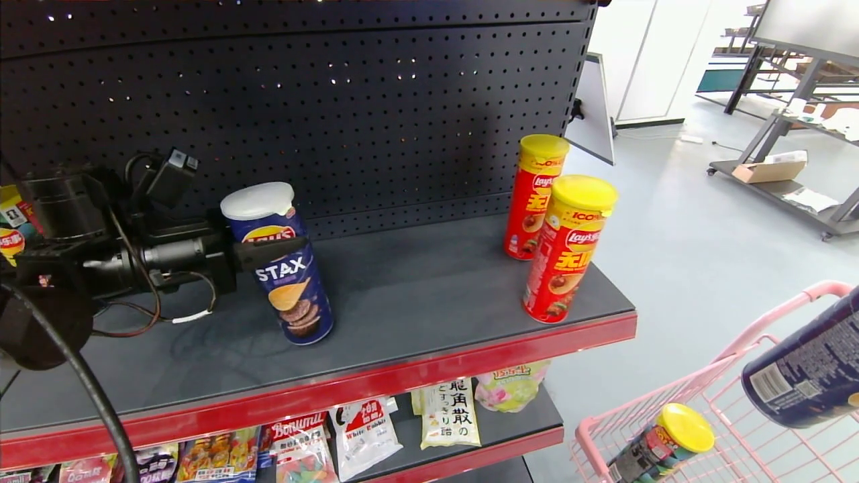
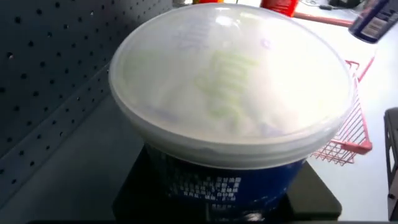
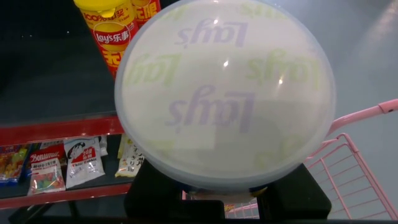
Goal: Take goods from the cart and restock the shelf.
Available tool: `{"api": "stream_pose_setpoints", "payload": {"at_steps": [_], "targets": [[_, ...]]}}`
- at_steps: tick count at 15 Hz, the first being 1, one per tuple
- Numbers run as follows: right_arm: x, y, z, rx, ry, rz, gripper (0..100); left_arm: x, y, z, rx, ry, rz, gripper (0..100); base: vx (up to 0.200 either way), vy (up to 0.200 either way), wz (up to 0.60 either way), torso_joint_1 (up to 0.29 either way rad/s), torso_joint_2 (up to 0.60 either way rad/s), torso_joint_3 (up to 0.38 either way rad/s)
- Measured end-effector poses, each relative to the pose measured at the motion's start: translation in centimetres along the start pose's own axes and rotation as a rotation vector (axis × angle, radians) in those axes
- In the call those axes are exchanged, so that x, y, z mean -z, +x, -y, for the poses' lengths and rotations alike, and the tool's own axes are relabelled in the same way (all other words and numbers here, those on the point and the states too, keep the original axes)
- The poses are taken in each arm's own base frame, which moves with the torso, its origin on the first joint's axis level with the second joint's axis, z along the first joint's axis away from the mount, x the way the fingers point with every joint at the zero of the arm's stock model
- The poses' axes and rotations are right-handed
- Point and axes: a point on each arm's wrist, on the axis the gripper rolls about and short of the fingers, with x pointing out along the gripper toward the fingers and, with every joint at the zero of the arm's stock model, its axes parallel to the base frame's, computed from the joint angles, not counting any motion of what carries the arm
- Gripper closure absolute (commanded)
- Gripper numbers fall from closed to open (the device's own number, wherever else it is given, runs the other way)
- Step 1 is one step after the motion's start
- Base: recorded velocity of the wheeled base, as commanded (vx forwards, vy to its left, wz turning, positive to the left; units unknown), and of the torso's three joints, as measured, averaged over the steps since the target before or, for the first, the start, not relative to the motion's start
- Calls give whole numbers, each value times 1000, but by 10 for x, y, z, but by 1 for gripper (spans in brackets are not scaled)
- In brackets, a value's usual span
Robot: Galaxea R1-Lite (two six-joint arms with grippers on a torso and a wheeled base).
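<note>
Clamped blue can (image 1: 295, 295) in closed left gripper (image 1: 265, 249), leaning slightly on shelf (image 1: 436, 295). Held second can (image 1: 802, 372) in closed right gripper (image 3: 224, 186) above cart (image 1: 778, 322). Probably needed setting flat before release, apart from red cans (image 1: 567, 248).

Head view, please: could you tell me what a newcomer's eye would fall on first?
The left end effector grips a blue can standing on the shelf. Two red cans with yellow lids stand at the shelf's right end, and a second blue can hangs in the air by the pink cart.
</note>
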Motion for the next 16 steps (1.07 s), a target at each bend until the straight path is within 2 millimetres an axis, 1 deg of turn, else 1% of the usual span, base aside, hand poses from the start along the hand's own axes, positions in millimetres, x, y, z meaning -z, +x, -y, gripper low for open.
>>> {"api": "stream_pose_setpoints", "payload": {"at_steps": [2,7,16], "targets": [[-1,0,0,0,0,4,100,5,-2,6,26,4,4,100,0,0,0,0,0,0],[-3,-1,0,1,1,14,100,13,-5,14,65,25,16,100,0,0,0,0,0,0],[-4,-3,0,0,1,18,100,20,-4,17,122,35,25,100,0,0,0,0,0,0]]}}
